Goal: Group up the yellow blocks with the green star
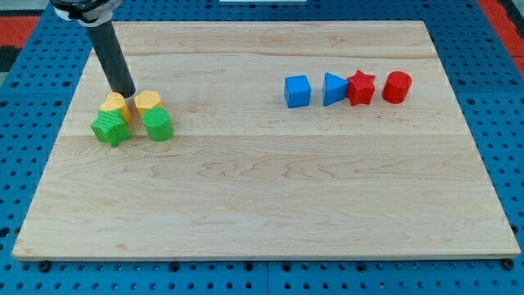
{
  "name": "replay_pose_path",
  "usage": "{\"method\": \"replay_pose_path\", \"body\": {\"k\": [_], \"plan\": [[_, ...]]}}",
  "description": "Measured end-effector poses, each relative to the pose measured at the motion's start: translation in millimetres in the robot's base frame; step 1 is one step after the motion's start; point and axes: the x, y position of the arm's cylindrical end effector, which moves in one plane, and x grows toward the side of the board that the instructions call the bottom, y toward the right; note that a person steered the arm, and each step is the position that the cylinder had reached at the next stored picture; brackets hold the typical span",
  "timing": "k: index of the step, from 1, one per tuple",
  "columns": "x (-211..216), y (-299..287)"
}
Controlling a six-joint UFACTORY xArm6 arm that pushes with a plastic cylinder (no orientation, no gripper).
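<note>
wide bare board [262, 197] between left cluster and right row of blocks

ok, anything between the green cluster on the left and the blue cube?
Nothing: in the camera view the wooden board is bare between the right green block and the blue cube. My tip sits between the two yellow blocks.

A: From where does the one camera look?
B: From above and in front, angled down at the pale wooden board [270, 197], which fills most of the frame.
A: How near?
B: Moderately near; blue pegboard [24, 123] borders all four board edges.
</note>
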Motion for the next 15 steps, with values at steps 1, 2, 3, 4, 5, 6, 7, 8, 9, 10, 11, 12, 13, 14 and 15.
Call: {"method": "replay_pose_path", "body": {"k": [1, 2, 3, 4, 5, 6, 7, 8, 9, 10, 11, 12, 13, 14, 15], "plan": [[-1.4, -13.1], [-1.2, -17.2], [6.3, -50.7], [17.1, -73.3], [46.1, -80.3], [76.3, -61.9], [91.3, -28.6], [93.5, 2.3], [93.5, 31.2], [93.5, 60.5], [93.5, 86.4], [93.5, 104.3], [93.5, 118.0], [93.4, 127.9], [105.3, 110.3]]}}
